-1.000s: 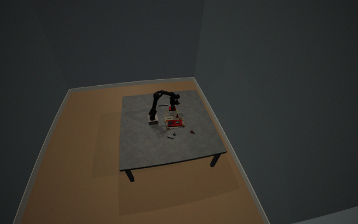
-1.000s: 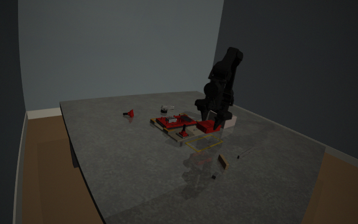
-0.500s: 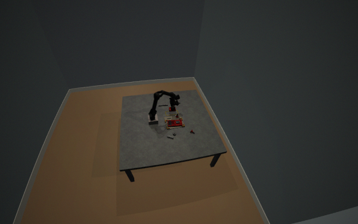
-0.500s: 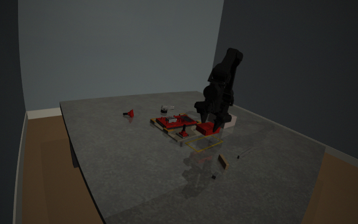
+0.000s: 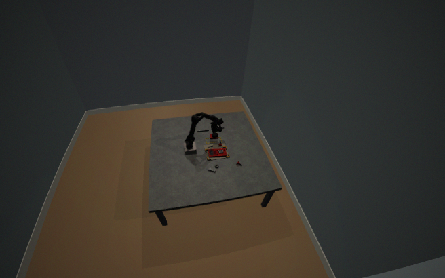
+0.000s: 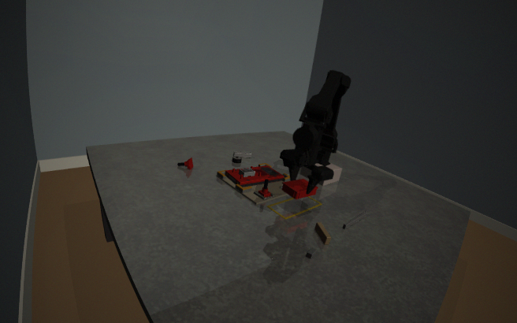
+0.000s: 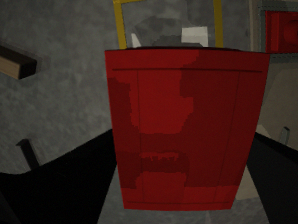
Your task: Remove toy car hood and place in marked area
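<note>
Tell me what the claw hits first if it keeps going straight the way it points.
Probably the table, at or near the yellow marked area. The claw, shut on the red hood, points down at it; depth is unclear.

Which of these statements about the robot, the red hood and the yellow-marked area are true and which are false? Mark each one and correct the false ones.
1. The gripper is shut on the red hood. True.
2. The hood already lies flat inside the yellow-marked area. False: it is held above the table, next to the outline and not yet within it.
3. The toy car sits on a board on the table. True.
4. A small red funnel-shaped part lies inside the yellow outline. False: it lies apart on the table, on the far side of the car from the outline.
5. A tan block lies on the table outside the marked area. True.
</note>
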`<state>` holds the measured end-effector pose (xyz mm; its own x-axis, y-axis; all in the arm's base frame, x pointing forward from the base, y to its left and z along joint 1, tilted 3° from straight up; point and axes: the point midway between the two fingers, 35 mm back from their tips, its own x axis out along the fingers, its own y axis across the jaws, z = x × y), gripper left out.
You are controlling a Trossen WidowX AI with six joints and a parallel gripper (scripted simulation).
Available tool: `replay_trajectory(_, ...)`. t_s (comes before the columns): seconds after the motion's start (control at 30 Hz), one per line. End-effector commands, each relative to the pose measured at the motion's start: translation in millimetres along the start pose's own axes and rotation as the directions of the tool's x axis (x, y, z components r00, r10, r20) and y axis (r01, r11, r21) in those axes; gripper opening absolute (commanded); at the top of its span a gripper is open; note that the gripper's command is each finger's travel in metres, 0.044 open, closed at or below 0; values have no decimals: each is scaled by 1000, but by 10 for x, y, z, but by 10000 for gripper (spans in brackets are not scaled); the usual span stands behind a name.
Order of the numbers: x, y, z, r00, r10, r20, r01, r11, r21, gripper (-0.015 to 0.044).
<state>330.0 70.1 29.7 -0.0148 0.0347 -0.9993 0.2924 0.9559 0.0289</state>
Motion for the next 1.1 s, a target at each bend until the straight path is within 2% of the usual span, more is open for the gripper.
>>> replay_trajectory(0.0,37,-2,-15,1000,1,-6,-1,1000,3,0)
replay_trajectory(1.07,267,-9,-33,1000,1,-6,-1,1000,3,0)
